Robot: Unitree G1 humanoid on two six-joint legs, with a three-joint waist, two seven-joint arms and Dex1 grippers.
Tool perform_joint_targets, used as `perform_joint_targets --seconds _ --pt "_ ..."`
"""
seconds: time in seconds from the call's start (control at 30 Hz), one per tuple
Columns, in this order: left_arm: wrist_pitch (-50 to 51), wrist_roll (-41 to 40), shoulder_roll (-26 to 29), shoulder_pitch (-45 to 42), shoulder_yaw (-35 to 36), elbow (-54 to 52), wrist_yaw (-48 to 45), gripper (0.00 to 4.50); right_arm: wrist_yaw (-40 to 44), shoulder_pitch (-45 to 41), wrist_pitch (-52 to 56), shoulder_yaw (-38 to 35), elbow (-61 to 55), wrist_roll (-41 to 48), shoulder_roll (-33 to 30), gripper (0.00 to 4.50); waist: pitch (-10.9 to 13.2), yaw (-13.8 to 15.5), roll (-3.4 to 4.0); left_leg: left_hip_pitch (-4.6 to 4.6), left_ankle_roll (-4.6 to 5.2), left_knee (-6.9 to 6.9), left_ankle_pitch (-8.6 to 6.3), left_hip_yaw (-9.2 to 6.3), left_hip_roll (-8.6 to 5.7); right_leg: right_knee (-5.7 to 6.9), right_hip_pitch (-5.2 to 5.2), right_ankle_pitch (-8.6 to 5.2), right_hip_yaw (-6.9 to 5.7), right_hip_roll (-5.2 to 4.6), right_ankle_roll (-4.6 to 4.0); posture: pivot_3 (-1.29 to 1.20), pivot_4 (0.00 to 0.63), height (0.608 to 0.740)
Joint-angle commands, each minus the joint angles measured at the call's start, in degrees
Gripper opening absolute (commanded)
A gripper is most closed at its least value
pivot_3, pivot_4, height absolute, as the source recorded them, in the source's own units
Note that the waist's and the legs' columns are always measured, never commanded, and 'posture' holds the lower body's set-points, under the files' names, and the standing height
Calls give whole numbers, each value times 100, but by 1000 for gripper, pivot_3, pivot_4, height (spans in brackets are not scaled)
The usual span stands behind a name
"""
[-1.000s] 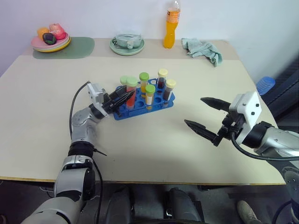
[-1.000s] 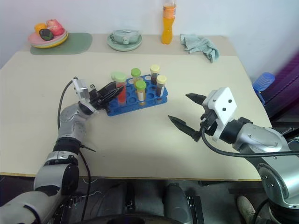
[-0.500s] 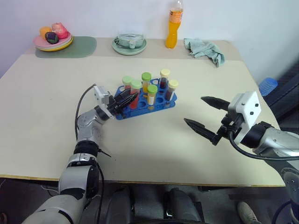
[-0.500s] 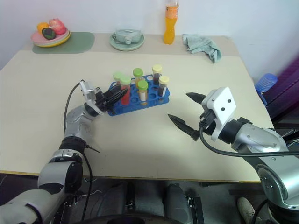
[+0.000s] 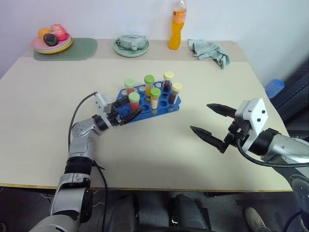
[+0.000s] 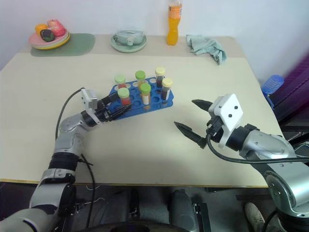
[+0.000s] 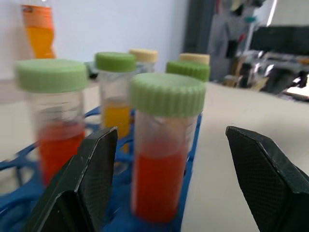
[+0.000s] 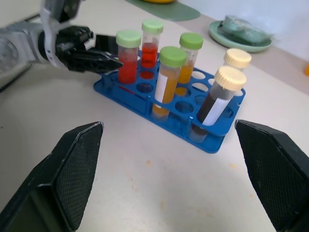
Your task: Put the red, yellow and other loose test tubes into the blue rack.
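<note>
The blue rack stands mid-table with several capped tubes upright in it. A green-capped red tube sits in its near left corner, another red tube behind it. Two green-capped yellow tubes and two cream-capped dark tubes fill other holes. My left gripper is open, its fingers on either side of the corner red tube without gripping it. My right gripper hangs open and empty over the table, right of the rack.
Along the far edge stand an orange bottle, a crumpled teal cloth, a green dish and a plate of fruit on a green mat. A blue object lies beyond the table's right side.
My left gripper has opened and let go of the red tube, which now stands in the rack. The hand has drawn back and sunk slightly. The right arm stayed still.
</note>
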Motion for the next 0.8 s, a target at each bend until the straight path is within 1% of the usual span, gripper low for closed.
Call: perform_joint_targets --seconds 0.03,0.23,0.37,0.43,0.6,0.7,0.77,0.8 --pt "10 147 80 278 -13 -653 431 3620 219 64 -467 17 281 -260 59 4500 0 9 0 0 0 0 0 0 0 0 0 0 0 0 0 0 150 740" --pt "738 -331 503 1277 117 -2007 395 3620 603 411 -1265 -53 998 -674 212 4500 0 -6 1 0 -1 -2 1 1 2 2 -3 0 0 1 0 0 150 740" --pt "1132 -507 896 1930 392 -2695 615 3620 722 755 -1707 -298 1370 -876 287 4500 0 -4 2 1 -1 -2 0 2 2 0 0 0 1 -1 0 0 150 740" --pt "1430 -771 1073 2234 574 -2959 589 3620 824 900 -1959 -393 1603 -970 320 4500 0 -8 2 1 -2 -2 0 1 2 1 0 0 1 -1 0 0 150 740" --pt "1776 -1014 1287 2722 797 -3446 738 3620 1025 1117 -2462 -515 2047 -1132 379 4500 0 -4 3 3 -1 -2 0 2 2 0 0 0 1 -1 0 0 150 740" --pt "1822 -1066 1365 2801 1006 -3466 857 3620 1070 1219 -2668 -496 2209 -1195 463 4500 0 -1 3 3 -1 -2 -1 2 2 0 1 0 1 -2 0 0 150 740" --pt "1911 -1084 1397 2864 1011 -3571 954 3620 1143 1227 -2799 -515 2375 -1218 472 4500 0 -11 4 3 -2 -2 -1 2 2 0 0 0 1 -1 0 0 150 740" --pt "2147 -1113 1505 2913 985 -3612 971 3620 1148 1186 -2854 -473 2465 -1253 488 4500 0 -11 4 3 -1 -2 -1 3 2 0 0 0 1 -1 0 0 150 740"
